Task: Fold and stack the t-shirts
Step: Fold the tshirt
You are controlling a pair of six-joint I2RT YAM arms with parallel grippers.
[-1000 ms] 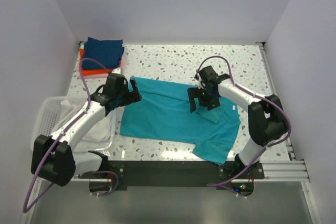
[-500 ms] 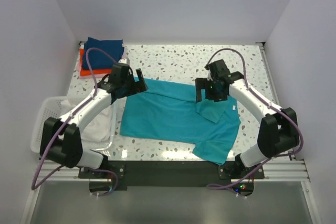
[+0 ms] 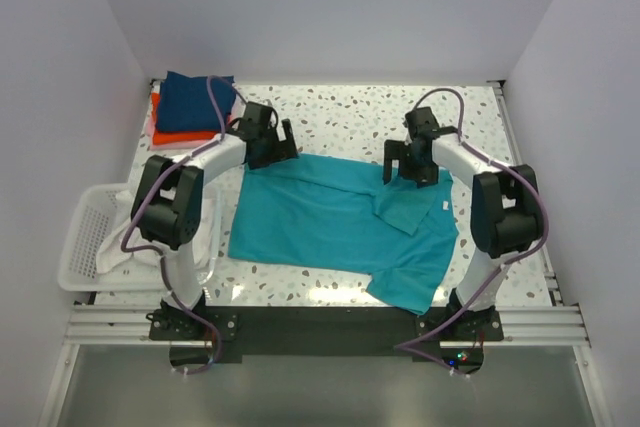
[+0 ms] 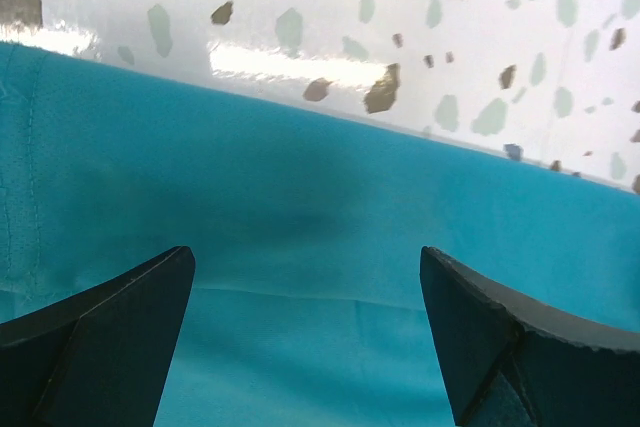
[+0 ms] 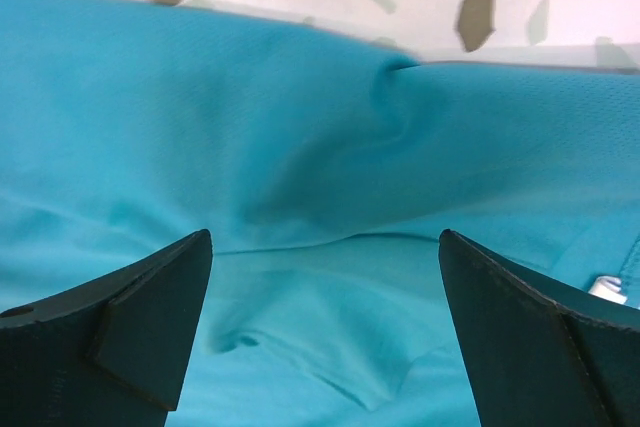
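Note:
A teal t-shirt (image 3: 330,222) lies spread on the speckled table (image 3: 340,117), its far edge towards the back. My left gripper (image 3: 272,150) is open, low over the shirt's far left corner; the left wrist view shows teal cloth (image 4: 300,247) between wide fingers (image 4: 110,337). My right gripper (image 3: 410,167) is open over the shirt's far right edge; the right wrist view shows wrinkled teal cloth (image 5: 320,247) between its fingers (image 5: 540,337). A stack of folded shirts, navy blue (image 3: 195,97) on orange-red (image 3: 175,134) on pink (image 3: 153,125), sits at the far left.
A white slatted basket (image 3: 85,237) holding white cloth stands at the near left. The shirt's sleeve (image 3: 410,282) reaches the table's near edge. White walls close the table on three sides.
Both grippers have moved away from me, from near the shirt's far edge to right at it, the left one to the far left corner and the right one to the far right.

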